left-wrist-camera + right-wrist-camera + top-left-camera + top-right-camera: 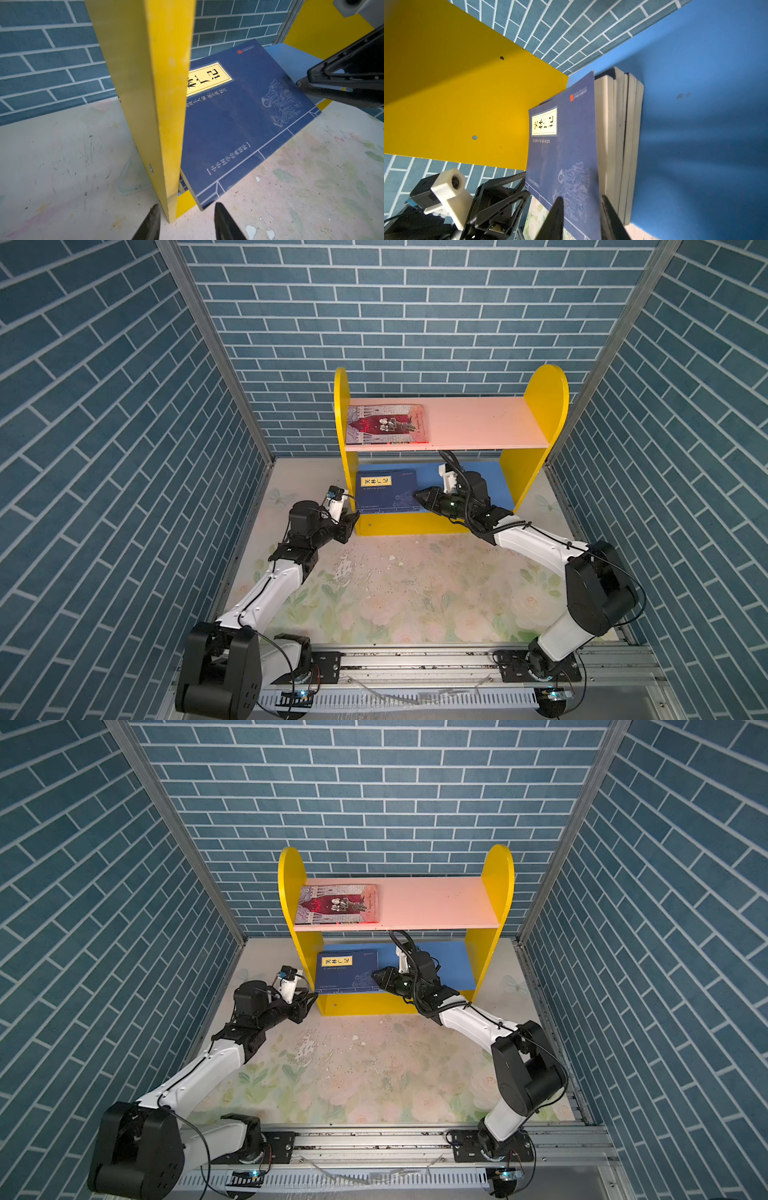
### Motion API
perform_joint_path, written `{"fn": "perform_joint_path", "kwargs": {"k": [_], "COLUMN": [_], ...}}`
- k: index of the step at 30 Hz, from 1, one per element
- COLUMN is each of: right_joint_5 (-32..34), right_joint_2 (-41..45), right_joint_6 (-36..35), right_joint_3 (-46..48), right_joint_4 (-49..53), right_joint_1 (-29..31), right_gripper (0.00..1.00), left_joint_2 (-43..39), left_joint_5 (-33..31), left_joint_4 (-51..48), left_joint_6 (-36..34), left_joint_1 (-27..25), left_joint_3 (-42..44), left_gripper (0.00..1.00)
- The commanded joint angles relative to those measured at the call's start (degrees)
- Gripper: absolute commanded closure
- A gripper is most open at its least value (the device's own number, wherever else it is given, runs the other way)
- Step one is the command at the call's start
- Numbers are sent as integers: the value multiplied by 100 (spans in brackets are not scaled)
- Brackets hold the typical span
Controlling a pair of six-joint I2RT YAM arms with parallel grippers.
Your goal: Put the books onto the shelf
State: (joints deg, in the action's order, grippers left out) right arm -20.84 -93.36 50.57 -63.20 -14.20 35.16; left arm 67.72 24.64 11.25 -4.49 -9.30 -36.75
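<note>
The shelf [478,423] [436,903] stands at the back with yellow sides, a pink upper board and a blue lower board [695,124]. A grey-and-red book [386,425] [338,905] lies flat on the pink board, at its left. Several navy books [623,135] are stacked on the blue board against the left side panel [162,104]. The top navy book [382,489] [345,969] [239,124] [562,145] is tilted and overhangs the front. My right gripper [417,495] [374,976] [301,85] [581,198] is shut on its right edge. My left gripper [355,517] [309,997] [187,212] is open at the shelf's front left corner, holding nothing.
Blue brick walls close in the back and both sides. A worn floral mat [395,593] covers the table in front of the shelf. A metal rail [415,664] carrying both arm bases runs along the front edge.
</note>
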Motion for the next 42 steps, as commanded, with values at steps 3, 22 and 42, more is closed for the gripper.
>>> {"fn": "perform_joint_path", "kwargs": {"k": [3,22,42], "right_joint_5": [-96,-113,-69], "right_joint_2": [2,-11,-99], "right_joint_6": [-91,-115,-407], "right_joint_3": [52,-2,-298], "right_joint_4": [-371,-407,-156], "right_joint_1": [6,10,-22], "right_gripper": [69,70,71], "left_joint_2": [107,192,307], "left_joint_5": [-73,-94,-129], "left_joint_4": [150,334,413], "left_joint_6": [43,-34,45], "left_joint_1": [-32,-54,-81], "left_joint_3": [0,-7,-96], "left_gripper": [56,56,56]}}
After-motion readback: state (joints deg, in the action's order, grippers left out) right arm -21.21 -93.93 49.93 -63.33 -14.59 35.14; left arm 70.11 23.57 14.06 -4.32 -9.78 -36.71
